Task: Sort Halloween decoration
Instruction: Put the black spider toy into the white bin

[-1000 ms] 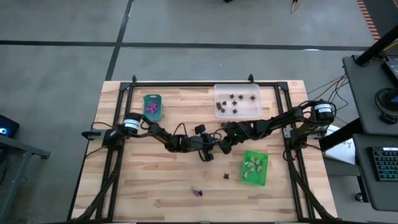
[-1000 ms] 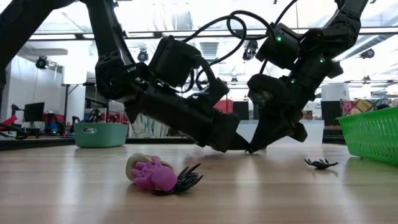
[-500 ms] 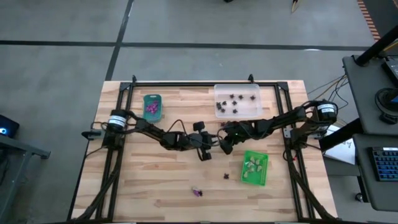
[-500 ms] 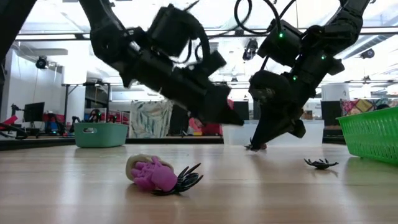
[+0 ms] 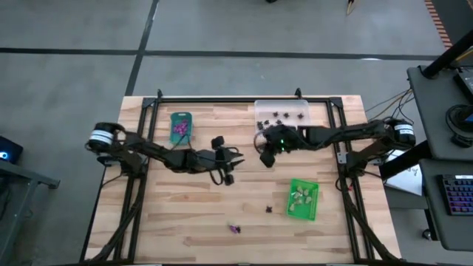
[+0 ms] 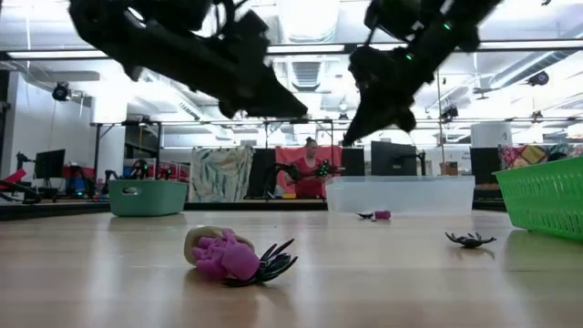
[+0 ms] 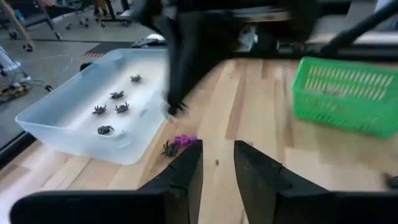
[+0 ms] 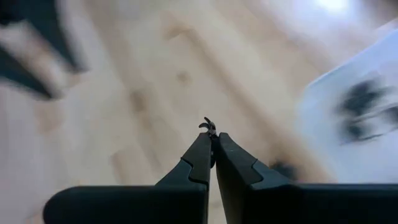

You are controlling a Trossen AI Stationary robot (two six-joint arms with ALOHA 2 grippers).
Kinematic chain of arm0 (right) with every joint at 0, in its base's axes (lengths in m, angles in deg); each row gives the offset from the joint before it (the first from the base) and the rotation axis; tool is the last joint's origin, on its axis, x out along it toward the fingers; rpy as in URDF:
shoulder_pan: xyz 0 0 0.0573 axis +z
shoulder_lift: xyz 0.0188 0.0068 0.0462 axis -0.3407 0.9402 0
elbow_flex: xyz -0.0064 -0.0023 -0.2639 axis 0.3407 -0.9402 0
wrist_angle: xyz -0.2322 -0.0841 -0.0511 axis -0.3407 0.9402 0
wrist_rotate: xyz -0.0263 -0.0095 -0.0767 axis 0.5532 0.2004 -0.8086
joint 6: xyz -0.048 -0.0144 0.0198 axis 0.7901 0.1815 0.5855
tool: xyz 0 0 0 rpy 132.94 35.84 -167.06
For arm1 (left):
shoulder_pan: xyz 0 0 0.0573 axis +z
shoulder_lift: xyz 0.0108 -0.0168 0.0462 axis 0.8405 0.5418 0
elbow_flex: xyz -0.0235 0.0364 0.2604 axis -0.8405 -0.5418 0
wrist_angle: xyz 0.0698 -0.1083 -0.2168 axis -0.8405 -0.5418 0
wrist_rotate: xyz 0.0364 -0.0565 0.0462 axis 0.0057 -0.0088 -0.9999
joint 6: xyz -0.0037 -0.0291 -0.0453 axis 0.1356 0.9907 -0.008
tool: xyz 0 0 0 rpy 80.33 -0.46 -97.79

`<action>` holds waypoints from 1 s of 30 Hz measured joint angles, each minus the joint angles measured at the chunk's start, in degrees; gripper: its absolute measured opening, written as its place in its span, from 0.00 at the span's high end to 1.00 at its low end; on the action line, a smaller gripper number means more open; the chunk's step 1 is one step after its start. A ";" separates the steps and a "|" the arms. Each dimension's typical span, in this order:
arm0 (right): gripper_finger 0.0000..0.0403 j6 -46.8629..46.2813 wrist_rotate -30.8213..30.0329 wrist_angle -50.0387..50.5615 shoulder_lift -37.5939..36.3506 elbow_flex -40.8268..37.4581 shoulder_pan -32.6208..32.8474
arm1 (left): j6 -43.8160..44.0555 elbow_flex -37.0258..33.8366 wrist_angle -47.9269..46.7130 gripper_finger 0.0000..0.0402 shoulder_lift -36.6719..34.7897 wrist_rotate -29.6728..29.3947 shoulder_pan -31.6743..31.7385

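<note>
The right end effector (image 5: 263,157) hangs above the tabletop (image 5: 192,214) just off the clear tray's (image 5: 303,109) 7 o'clock corner, its fingers (image 8: 200,163) clenched on a tiny black trinket (image 8: 209,126) that sticks out at the tips. The left end effector (image 5: 232,158) hovers near the tabletop's middle, at 9 o'clock from the right one and a little apart from it; its fingers (image 7: 186,171) stand parted with nothing between them. In the left wrist view a purple trinket (image 7: 184,140) and a black one (image 7: 169,148) lie together on the wood against the clear tray's near wall, just ahead of those fingers. More black pieces (image 5: 281,115) sit inside the clear tray. The teal tray (image 5: 181,126), at 10 o'clock of the left end effector, holds purple pieces (image 5: 179,128). The green tray (image 5: 303,199), at 5 o'clock of the right end effector, holds pale pieces (image 5: 301,196). A loose black spider (image 5: 268,209) lies on the wood at 9 o'clock of the green tray, close beside it. Farther toward 6 o'clock, a small clump (image 5: 234,228) lies well apart from both end effectors; the low view shows it as a purple piece (image 6: 223,256) touching a pale one (image 6: 202,237) and a black spider (image 6: 271,261).
</note>
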 joint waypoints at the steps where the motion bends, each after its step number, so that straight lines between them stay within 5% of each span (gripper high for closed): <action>1: 0.98 1.51 -1.35 2.66 0.11 2.01 -0.82 | 1.05 -0.72 -0.04 0.81 -1.23 0.04 -0.09; 7: 0.98 9.13 -8.37 17.21 3.90 14.52 -7.87 | 2.81 -3.42 0.64 0.81 -5.68 0.06 -0.48; 12: 0.98 12.70 -8.61 25.04 9.78 21.43 -15.74 | 3.94 -3.18 0.83 0.81 -6.26 -0.27 -0.57; 19: 0.98 16.61 -7.93 25.22 20.22 24.96 -23.51 | 3.96 -2.07 0.50 0.81 -6.13 -0.31 -0.59; 30: 0.98 17.67 -7.93 24.34 26.95 27.16 -24.20 | 4.20 -2.04 0.10 0.81 -6.13 -0.31 -0.59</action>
